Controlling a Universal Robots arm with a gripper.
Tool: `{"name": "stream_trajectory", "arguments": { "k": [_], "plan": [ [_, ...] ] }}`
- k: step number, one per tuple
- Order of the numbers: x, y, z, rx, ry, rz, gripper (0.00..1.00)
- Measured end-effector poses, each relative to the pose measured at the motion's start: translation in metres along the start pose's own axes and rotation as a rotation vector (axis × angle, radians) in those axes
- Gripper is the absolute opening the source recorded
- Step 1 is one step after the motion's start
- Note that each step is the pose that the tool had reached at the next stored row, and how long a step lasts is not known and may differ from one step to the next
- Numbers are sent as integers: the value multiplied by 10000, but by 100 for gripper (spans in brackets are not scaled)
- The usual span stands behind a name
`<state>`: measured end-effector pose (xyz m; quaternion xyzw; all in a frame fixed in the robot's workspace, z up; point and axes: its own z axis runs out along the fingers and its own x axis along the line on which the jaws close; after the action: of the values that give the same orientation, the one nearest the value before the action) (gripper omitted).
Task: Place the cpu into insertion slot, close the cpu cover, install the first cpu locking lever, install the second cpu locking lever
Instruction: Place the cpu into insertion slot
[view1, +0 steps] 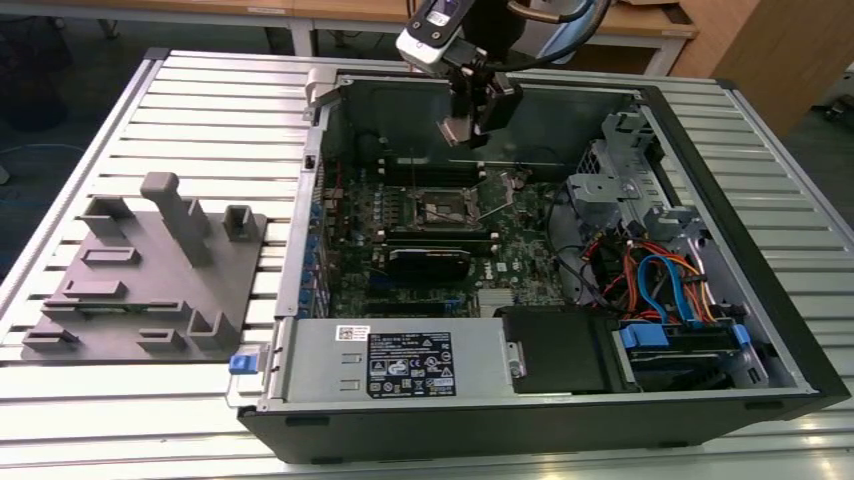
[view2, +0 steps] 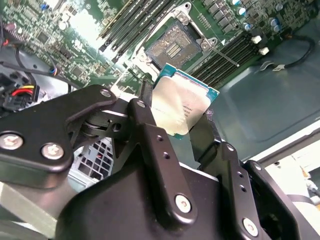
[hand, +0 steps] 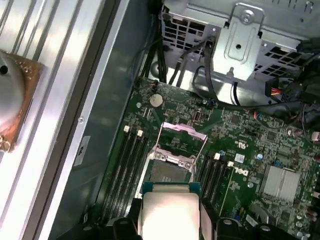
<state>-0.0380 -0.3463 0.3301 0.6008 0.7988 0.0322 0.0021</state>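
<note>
Cpu (view2: 182, 107) tight between the jaws — aloft, apart from the uncovered insertion slot (view2: 172, 45).

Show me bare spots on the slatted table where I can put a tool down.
Bare slats lie on the table behind the grey fixture, in front of it, and along the exterior view's right of the computer case. Inside the case it is crowded: cables, and the gripper holding the cpu near the insertion slot.
</note>
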Motion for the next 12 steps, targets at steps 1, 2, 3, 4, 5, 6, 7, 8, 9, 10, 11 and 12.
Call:
{"name": "stream_trajectory", "arguments": {
  "k": [1,2,3,4,5,6,7,8,9,10,11,12],
  "plan": [
    [3,0,19,25,-1,212,54],
    [8,0,41,68,3,417,54],
    [12,1,53,94,7,482,54],
    [16,1,67,125,15,558,54],
    [20,2,80,154,19,632,54],
    [23,2,92,180,21,720,54],
    [24,2,104,198,21,823,54],
    [25,2,114,204,19,929,54],
    [25,3,118,202,13,1048,54],
    [25,3,122,196,8,1194,54],
    [25,2,126,188,1,1379,54],
    [25,2,131,181,-7,1558,54]
  ]
}}
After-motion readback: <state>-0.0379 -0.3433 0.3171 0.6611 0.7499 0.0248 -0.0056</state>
